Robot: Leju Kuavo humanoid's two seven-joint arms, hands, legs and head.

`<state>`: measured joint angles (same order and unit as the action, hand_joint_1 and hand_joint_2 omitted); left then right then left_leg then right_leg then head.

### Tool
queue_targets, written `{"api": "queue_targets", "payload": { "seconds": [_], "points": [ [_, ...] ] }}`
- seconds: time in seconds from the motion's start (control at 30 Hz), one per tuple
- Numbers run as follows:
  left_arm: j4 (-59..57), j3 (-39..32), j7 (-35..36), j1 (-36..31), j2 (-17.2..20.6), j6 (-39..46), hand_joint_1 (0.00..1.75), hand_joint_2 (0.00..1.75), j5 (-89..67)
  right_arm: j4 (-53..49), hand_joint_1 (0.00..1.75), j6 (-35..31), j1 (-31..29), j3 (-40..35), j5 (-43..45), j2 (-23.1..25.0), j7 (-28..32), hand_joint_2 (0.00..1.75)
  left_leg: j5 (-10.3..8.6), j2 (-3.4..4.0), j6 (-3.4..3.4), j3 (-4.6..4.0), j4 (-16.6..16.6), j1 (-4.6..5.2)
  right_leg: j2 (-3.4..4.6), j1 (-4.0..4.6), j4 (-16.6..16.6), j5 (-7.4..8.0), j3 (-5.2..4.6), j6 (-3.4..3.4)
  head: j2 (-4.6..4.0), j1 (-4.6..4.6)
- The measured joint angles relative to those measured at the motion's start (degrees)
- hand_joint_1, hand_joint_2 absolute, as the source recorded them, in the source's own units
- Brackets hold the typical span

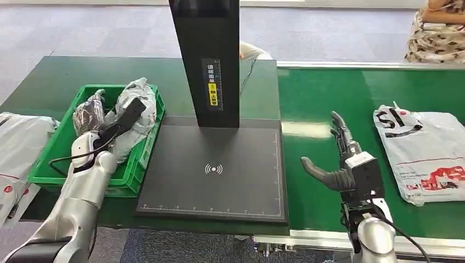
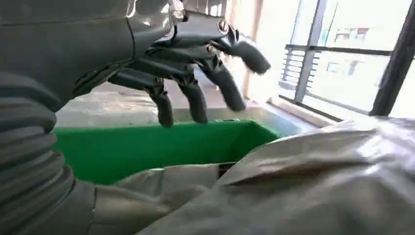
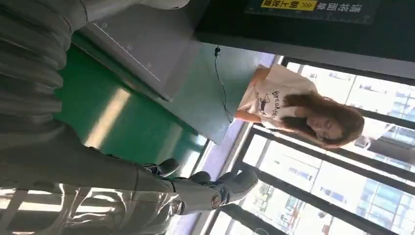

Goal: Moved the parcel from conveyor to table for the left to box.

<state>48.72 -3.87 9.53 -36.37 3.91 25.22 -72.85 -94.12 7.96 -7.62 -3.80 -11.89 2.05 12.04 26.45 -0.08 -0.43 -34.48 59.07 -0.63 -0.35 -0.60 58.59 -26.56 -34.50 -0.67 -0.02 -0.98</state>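
The parcel [image 1: 425,153] lies flat on the green conveyor [image 1: 329,104] at the right of the head view, a white plastic mailer with black and red print, its surface creased and slack. It looks light and soft, likely holding something pliable, and the glossy film will probably slip under smooth fingers. A pinch on a loose edge would likely let the bag sag or slide; a grasp across its near left border, gathering film and contents together, seems the surer hold.

Just left of it, apart from it, the right hand [image 1: 342,164] hovers over the belt with its fingers spread and thumb out, holding nothing.

Toward the centre sits the dark scanning pad [image 1: 214,170] on the tabletop [image 1: 49,82], with a black post [image 1: 208,60] rising behind it. At the left, the green box [image 1: 137,167] already holds wrapped grey parcels [image 1: 137,98]. The left hand [image 1: 129,118] hangs above them, fingers loosely extended and empty in the left wrist view. A person [image 1: 438,27] is at the top centre, behind the post.
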Motion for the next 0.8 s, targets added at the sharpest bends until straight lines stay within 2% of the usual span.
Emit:
{"api": "queue_targets", "payload": {
  "seconds": [0.1, 0.13, 0.47, 0.57, 0.67, 0.7, 0.8],
  "points": [
    [3.79, 0.0, -3.28, 2.84, -1.68, 1.51, 0.0, 1.75, 3.52, -0.98, 0.0, -0.11, 0.55, 0.22, -0.78, 0.0, 0.22, 1.75, 0.01, 0.02, 0.01, 0.0, 0.0, 0.0, 0.01, 0.0, -0.01, 0.0, -0.01, 0.0, 0.0, 0.0],
    [5.76, 0.02, -5.31, 4.04, -2.26, 2.16, 0.0, 0.0, 5.99, -1.24, 0.0, -0.17, 0.8, 0.22, -0.98, 0.0, 0.5, 1.75, 0.01, 0.01, 0.02, 0.0, 0.0, 0.0, 0.01, -0.01, -0.01, 0.0, 0.0, 0.0, 0.0, 0.0],
    [24.44, 4.15, -29.09, 21.21, -4.33, 8.94, 0.0, 0.0, 39.64, -1.53, 0.0, -1.84, 3.26, 0.57, -0.91, -0.77, 1.84, 1.75, 0.11, 0.13, 0.05, 0.02, -0.01, 0.0, 0.16, 0.0, -0.03, -0.06, -0.06, 0.03, 0.0, 0.02],
    [31.24, 5.53, -33.0, 27.25, -6.21, 4.03, 0.0, 0.0, 50.26, -1.62, 0.0, -1.88, 4.59, 0.68, -0.33, -1.47, 0.92, 1.75, 0.15, 0.12, 0.09, -0.01, -0.01, 0.0, 0.14, 0.0, -0.05, -0.07, -0.05, 0.04, 0.0, 0.02],
    [37.18, 7.89, -35.16, 32.49, -8.15, -8.58, 0.0, 0.0, 61.29, -1.29, 0.0, -1.94, 5.5, 0.7, -0.35, -1.81, 1.11, 1.75, 0.18, 0.13, 0.12, -0.03, -0.01, 0.01, 0.15, -0.01, -0.07, -0.07, -0.05, 0.05, 0.0, 0.0],
    [38.36, 8.66, -35.51, 33.98, -8.5, -11.64, 0.0, 1.75, 62.93, -1.07, 0.0, -2.01, 5.75, 0.7, -0.35, -1.84, 1.97, 1.75, 0.18, 0.13, 0.13, -0.03, -0.01, 0.02, 0.15, -0.02, -0.08, -0.07, -0.05, 0.05, 0.0, 0.0],
    [41.33, 10.45, -36.26, 37.19, -9.57, -19.12, 0.0, 1.75, 67.44, -0.61, 0.0, -1.2, 6.83, 0.48, 0.11, -1.84, 8.23, 1.75, 0.2, 0.13, 0.16, -0.02, -0.01, 0.02, 0.11, -0.02, -0.09, -0.08, -0.05, 0.05, 0.0, 0.0]
  ]
}}
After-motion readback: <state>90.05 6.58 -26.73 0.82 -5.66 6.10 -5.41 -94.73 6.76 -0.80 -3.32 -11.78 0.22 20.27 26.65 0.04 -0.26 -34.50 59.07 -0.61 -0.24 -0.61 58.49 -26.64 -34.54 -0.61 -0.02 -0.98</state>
